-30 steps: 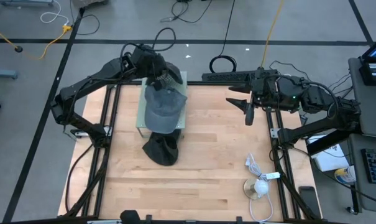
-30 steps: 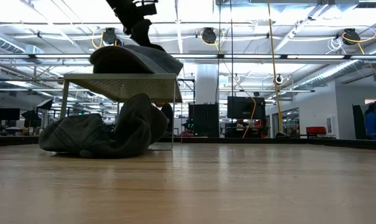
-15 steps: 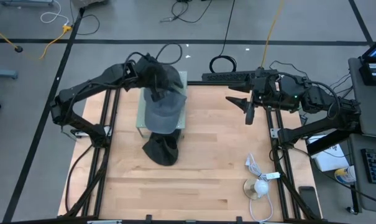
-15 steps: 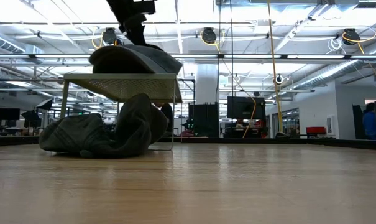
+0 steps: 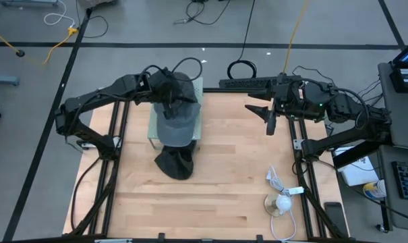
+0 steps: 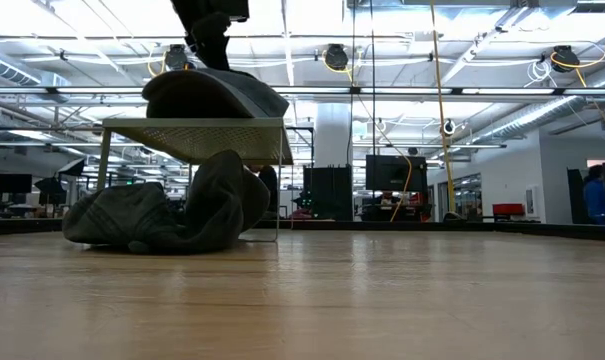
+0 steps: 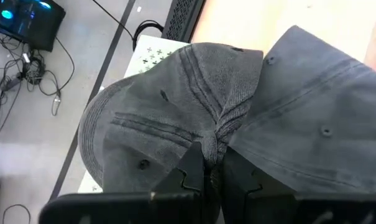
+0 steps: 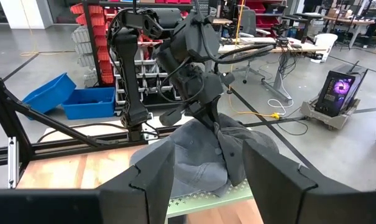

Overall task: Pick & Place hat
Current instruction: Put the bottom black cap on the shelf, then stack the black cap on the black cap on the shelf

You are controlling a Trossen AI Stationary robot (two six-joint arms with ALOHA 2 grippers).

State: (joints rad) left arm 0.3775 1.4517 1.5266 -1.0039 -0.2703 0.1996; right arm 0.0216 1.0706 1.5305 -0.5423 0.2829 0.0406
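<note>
High view shows a gray hat (image 5: 175,120) made of soft, faded cloth with stitched seams and a curved brim. It lies on top of a small pale green stand (image 5: 153,115) with a flat top full of tiny holes and thin legs. The stand sits at about 11 o'clock from the middle of the wooden table (image 5: 217,182), which has light, smooth planks.

At 6 o'clock from the stand, a dark floppy cloth (image 5: 175,163) lies in a lump on the wood, partly under the stand. From the low view it looks soft and wrinkled (image 6: 167,215).

The left gripper (image 5: 168,102) is over the back of the hat. In the left wrist view its two dark fingers (image 7: 191,171) are squeezed together on a bunched-up fold of the hat (image 7: 200,112), and the cloth puckers around them. The hat's round top looks a bit pulled up there.

The right gripper (image 5: 270,118) hangs at about 2 o'clock over the table edge, well apart from the hat. Its fingers (image 8: 147,174) stand apart with nothing between them.

A white cord with a small round thing (image 5: 281,202) lies at 4 o'clock.

A second ago the left gripper was farther back, near the stand's far edge. Now it sits a bit closer over the hat. The hat is on the stand as before. The right arm has not moved.
</note>
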